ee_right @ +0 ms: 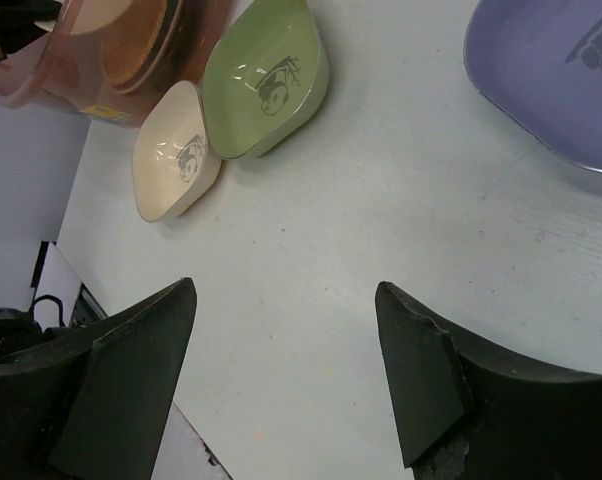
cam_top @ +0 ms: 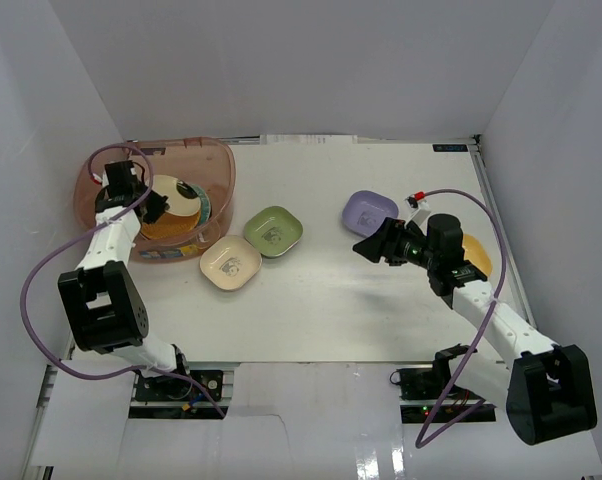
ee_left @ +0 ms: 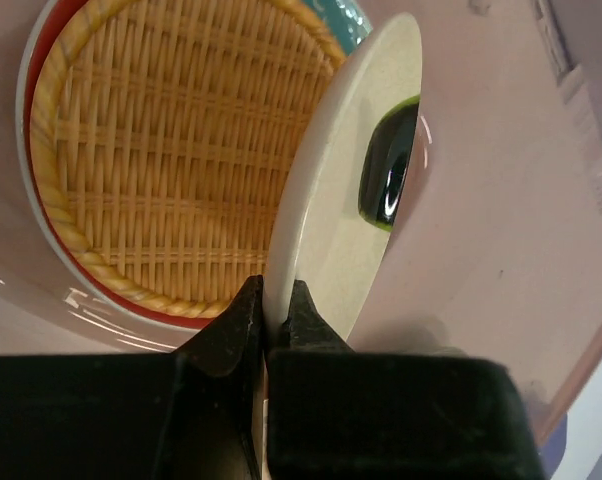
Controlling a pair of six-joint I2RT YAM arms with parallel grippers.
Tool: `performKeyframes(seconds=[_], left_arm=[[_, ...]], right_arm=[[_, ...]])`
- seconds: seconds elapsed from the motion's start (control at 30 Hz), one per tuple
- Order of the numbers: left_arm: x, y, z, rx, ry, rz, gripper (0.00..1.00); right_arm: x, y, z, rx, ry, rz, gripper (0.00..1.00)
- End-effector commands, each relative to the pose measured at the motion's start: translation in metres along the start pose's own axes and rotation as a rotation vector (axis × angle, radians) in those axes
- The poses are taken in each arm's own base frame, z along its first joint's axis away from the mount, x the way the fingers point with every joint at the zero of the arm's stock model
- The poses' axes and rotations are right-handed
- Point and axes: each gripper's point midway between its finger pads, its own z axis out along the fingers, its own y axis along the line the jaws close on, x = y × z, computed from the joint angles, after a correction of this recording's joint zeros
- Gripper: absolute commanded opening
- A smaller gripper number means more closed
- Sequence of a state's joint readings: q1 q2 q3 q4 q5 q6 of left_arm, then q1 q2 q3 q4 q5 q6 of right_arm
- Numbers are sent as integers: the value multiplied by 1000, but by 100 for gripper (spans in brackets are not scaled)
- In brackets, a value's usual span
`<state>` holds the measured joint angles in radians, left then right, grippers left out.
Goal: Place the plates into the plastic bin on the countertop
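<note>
One bin sits at the table's far left corner, translucent pinkish-brown. Left gripper is down inside it, jaws pinched on the rim of a pale plate, which stands on edge and tilted. A dark glossy patch with a green border shows on that plate's face; I cannot tell what it is. Below lies a woven plate, orange, flat in the bin, nested on a larger plate with a red rim and teal showing at the far side. Cannot tell whether the pale plate touches the woven one. Just outside the bin's near right corner, on the table, a cream dish. Touching it on the far right side, a green dish; both upright, each with a small dark print inside. Right of centre, toward the far edge, a lavender dish, well apart from the green one. Right gripper hovers just near of the lavender dish, pointed left, fingers spread wide with only bare table between them. Near the right edge, a yellow dish, partly hidden under the right arm.
</note>
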<state>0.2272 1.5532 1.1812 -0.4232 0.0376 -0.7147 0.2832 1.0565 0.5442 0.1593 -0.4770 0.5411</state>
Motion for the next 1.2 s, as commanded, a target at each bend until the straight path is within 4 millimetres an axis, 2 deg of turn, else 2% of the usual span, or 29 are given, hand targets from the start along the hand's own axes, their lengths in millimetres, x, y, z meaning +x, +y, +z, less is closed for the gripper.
performKeyframes(seconds=[0.0,0.1,0.13,0.17,0.27,0.4,0.57,0.63,0.67,0.73,0.77,0.83,0.87,0.93,0.97,1.03,1.07,1.17], left_arm=[[-11,-1,-11,9,-52,9,9],[-8,2,-7,3,-43,23,41],[-8,2,-6,2,-41,30,64],[-8,2,-7,6,-42,36,74],[-12,0,-13,14,-59,46,98],[-20,-13,-28,69,-89,66,98],[-33,-61,-68,216,-159,153,98],[-31,-71,-77,239,-164,169,98],[-31,-77,-89,265,-178,173,98],[-21,-88,-98,304,-170,191,98],[-9,-98,-108,345,-157,216,98],[13,-113,-118,404,-123,253,95],[47,-133,-129,480,-63,309,93],[83,-148,-140,548,-7,379,88],[120,-157,-149,593,53,452,84],[153,-159,-159,624,96,527,81],[182,-152,-160,620,145,583,80],[209,-131,-159,573,191,675,80]], right_arm=[[2,-4,-4,25,-3,-48,78],[2,-5,-5,26,-6,-52,78],[3,-5,-5,27,-5,-50,78],[4,-5,-5,27,-4,-49,78],[3,-7,-5,39,-8,-48,78],[4,-13,-7,72,-15,-43,78],[-3,-18,-8,120,-33,-45,77],[-6,-19,-9,136,-36,-53,77],[-11,-21,-11,161,-47,-57,75],[-19,-24,-15,197,-73,-78,73],[-29,-29,-19,245,-106,-95,71],[-33,-38,-24,310,-115,-101,65],[-40,-47,-30,379,-140,-105,56],[-48,-58,-36,452,-164,-119,46],[-56,-74,-46,552,-204,-120,42],[-60,-90,-56,641,-210,-127,35],[-67,-102,-66,711,-236,-125,33],[-72,-124,-82,819,-243,-111,34]])
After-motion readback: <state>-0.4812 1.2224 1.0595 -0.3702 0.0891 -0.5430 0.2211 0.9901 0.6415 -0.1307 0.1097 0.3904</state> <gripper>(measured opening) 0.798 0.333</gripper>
